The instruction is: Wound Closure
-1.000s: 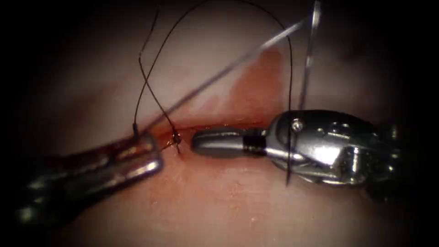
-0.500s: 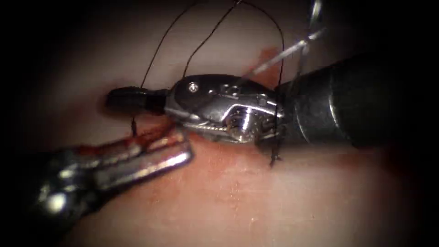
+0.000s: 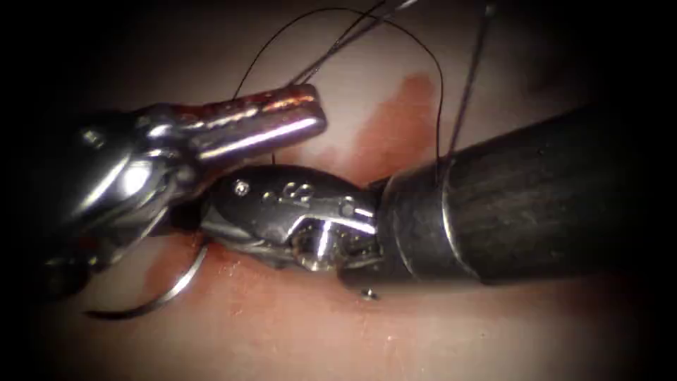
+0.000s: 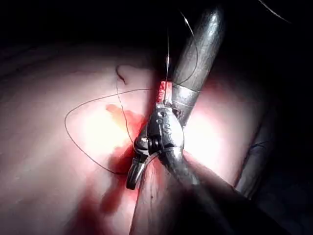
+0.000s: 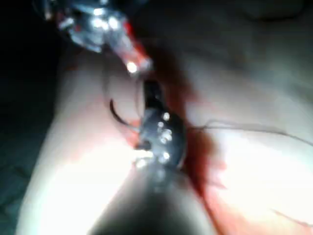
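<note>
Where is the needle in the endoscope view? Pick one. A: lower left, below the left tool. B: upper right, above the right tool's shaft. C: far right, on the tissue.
A: the needle curves over the tissue lower left, beneath the left tool.

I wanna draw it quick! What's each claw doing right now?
Left claw: closed; thread runs by it, held or not unclear.
Right tool: cannot be told.
</note>
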Robot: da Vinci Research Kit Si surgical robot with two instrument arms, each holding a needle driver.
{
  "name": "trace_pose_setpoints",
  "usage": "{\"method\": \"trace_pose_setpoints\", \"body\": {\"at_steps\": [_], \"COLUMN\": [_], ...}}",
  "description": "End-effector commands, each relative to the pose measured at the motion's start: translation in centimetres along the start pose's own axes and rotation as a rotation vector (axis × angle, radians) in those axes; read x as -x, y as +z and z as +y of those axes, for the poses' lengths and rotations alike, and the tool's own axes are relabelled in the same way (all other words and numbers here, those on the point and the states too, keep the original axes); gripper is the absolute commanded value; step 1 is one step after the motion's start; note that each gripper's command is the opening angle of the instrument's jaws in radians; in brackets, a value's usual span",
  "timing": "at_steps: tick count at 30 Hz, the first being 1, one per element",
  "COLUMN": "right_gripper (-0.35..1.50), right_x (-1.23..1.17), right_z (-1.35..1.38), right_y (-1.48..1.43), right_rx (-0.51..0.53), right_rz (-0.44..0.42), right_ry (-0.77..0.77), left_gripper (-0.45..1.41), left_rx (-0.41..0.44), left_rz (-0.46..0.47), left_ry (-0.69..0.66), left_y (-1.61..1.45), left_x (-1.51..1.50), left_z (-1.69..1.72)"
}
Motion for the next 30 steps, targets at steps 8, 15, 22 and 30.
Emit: {"method": "trace_pose_setpoints", "body": {"at_steps": [8,15,22,30], "right_gripper": [-0.35,-0.33,-0.33,0.02], "right_x": [0.04,0.02,-0.05,-0.08], "right_z": [-0.27,-0.31,-0.26,-0.23], "right_y": [-0.02,-0.23,-0.47,-0.55], "right_rx": [-0.186,-0.28,-0.304,-0.31], "right_rz": [0.035,0.1,0.224,0.367], "right_ry": [0.063,0.12,0.191,0.295], "left_gripper": [-0.45,-0.45,-0.45,-0.45], "left_rx": [0.01,0.029,0.037,0.024], "left_rz": [-0.002,-0.004,0.02,0.064], "left_ry": [0.002,0.034,0.067,0.071], "left_y": [-0.14,-0.32,-0.42,-0.45], "left_x": [0.38,0.68,1.06,1.18], "left_z": [-0.38,-0.57,-0.77,-0.78]}}
